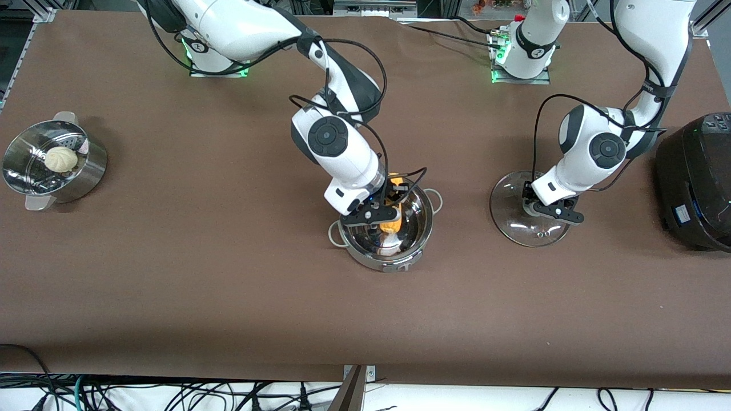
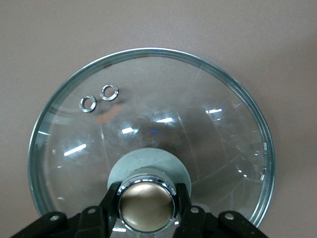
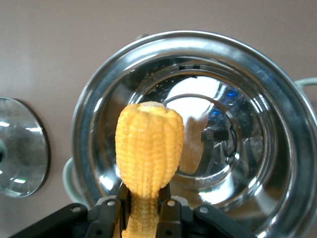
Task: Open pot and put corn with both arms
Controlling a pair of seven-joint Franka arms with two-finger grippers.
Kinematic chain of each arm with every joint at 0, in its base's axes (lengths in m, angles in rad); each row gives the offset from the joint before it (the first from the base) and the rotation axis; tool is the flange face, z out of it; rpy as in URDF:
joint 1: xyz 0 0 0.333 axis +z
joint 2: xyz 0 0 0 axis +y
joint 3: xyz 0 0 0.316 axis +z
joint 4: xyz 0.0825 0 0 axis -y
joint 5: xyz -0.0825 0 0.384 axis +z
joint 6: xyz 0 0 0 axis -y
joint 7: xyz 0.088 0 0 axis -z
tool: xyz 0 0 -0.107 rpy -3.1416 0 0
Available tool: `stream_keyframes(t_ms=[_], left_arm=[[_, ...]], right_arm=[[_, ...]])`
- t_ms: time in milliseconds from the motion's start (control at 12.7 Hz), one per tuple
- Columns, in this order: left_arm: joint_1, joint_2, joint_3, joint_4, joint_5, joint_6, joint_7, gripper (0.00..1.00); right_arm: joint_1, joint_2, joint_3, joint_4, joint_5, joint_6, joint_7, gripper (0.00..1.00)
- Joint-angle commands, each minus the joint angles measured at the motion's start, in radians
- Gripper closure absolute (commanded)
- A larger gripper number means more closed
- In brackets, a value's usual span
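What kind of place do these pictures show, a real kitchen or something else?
Probably a robot lab bench set up as a mock kitchen, not a real one. Two arms are bolted to a brown-covered table, loose cables hang at its edge, and a pot and black cooker stand on it.

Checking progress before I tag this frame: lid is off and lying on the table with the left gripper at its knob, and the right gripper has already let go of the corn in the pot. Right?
Not quite. The right gripper is shut on the corn, holding it over the open pot; the right wrist view shows this. The rest stands: the lid lies on the table with the left gripper at its knob.
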Motion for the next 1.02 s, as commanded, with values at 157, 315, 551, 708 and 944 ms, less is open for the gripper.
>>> stream_keyframes(t_ms=[157,315,551,708,944], left_arm=[[0.023,-0.051,-0.010,0.003,0.016,-0.044,0.009,0.00],[0.018,-0.181,-0.014,0.050,0.003,-0.222,-0.001,0.00],[0.007,-0.231,-0.074,0.363,-0.061,-0.651,-0.005,0.00],[0.004,-0.225,-0.077,0.557,-0.102,-0.869,-0.005,0.00],[0.006,-0.232,-0.091,0.715,-0.104,-1.018,-0.005,0.00]], right_arm=[[0.004,0.042,-0.024,0.030,-0.009,0.053,0.012,0.96],[0.002,0.048,-0.024,0.030,-0.009,0.055,0.015,0.75],[0.007,0.045,-0.025,0.026,-0.055,0.050,0.018,0.00],[0.004,0.019,-0.027,0.026,-0.063,0.021,0.015,0.00],[-0.018,-0.063,-0.030,0.027,-0.061,-0.091,0.010,0.00]])
